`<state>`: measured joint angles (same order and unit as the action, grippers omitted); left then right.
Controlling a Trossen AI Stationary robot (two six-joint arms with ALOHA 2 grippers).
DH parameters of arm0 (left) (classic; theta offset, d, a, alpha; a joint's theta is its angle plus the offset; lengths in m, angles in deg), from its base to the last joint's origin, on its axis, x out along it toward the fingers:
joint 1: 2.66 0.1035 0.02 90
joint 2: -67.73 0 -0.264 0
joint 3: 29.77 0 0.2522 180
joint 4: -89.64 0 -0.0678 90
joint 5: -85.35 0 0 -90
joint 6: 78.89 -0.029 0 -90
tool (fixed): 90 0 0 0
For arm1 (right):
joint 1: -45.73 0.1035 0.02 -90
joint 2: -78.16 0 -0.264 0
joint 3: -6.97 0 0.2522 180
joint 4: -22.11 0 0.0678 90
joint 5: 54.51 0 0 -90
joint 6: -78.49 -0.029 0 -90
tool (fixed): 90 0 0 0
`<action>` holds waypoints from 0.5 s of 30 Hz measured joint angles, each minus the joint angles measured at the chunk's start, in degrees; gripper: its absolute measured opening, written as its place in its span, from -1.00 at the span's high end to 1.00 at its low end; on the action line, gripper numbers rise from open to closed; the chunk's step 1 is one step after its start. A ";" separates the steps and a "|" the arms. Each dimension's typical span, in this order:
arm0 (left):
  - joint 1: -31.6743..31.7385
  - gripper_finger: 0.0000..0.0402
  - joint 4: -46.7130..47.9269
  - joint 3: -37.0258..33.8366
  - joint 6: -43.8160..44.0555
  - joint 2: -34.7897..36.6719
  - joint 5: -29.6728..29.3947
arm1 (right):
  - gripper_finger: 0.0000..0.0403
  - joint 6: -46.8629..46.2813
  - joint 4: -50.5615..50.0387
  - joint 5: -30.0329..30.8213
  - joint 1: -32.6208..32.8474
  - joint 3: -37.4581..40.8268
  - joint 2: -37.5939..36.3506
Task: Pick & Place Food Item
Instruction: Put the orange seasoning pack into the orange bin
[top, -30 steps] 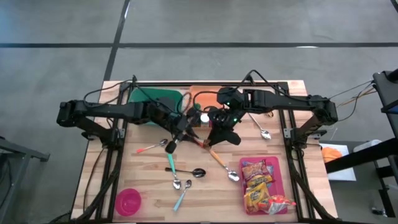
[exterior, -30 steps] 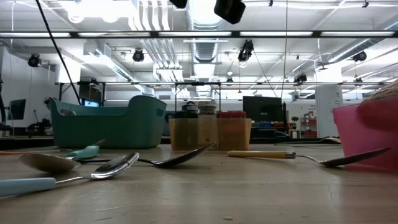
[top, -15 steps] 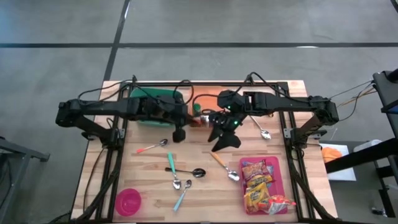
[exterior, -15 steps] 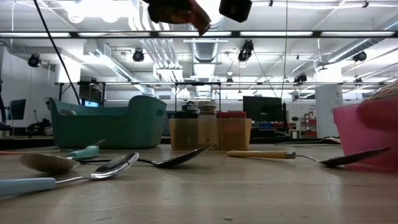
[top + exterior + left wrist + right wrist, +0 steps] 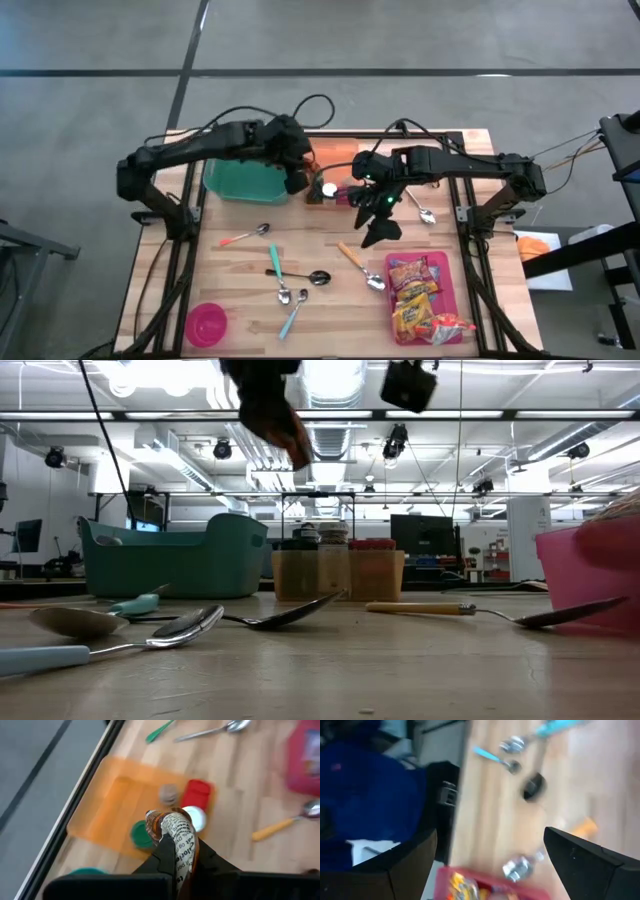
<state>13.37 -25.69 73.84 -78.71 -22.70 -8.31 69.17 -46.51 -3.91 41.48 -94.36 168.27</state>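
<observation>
The pick looks done and the place is left. The left arm (image 5: 200, 150) reaches to the 12 o'clock side of the desk (image 5: 230, 280), and its jaws are clamped on a brown packet (image 5: 177, 840), held in the air and clear of the desktop; the low view shows it hanging high above the spoons. From the wrist view, the packet hangs over the near edge of the orange tray (image 5: 107, 815), by the small jars with a green lid (image 5: 140, 832), a white lid (image 5: 196, 817) and a red lid (image 5: 196, 794). The teal bin (image 5: 235, 180) sits just beside it toward 10 o'clock. Which of these is the goal I cannot say from the task line; either way the packet is not yet set down. The right arm (image 5: 450, 162) hangs over the middle of the desk toward 3 o'clock, its jaws wide apart and holding nothing. More snack packs lie in the pink tray (image 5: 445, 270) at 5 o'clock, so further picks may remain. A pink bowl (image 5: 207, 322) stands at 7 o'clock, well apart from the action. As for writing, the packet carries dark print on a white panel; the letters may spell part of "chocolate", but the wrapper curves away and I would not swear to it. The packs in the pink tray are too small to read.
</observation>
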 joint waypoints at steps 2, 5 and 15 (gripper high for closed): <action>1.84 0.95 -0.04 -0.02 -1.07 -2.37 0.23 | -0.81 -0.94 -1.97 4.99 -0.11 0.22 -0.52; 3.27 0.95 0.19 0.73 -4.36 -6.74 0.70 | -0.81 -0.36 -2.03 16.25 0.09 0.33 -1.43; 3.74 0.95 -0.11 9.68 -11.85 -15.76 1.32 | -0.81 0.37 -5.40 24.58 0.64 0.53 -3.15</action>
<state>17.11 -25.80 83.52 -90.56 -38.45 -6.98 69.54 -51.90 20.67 42.12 -93.83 165.12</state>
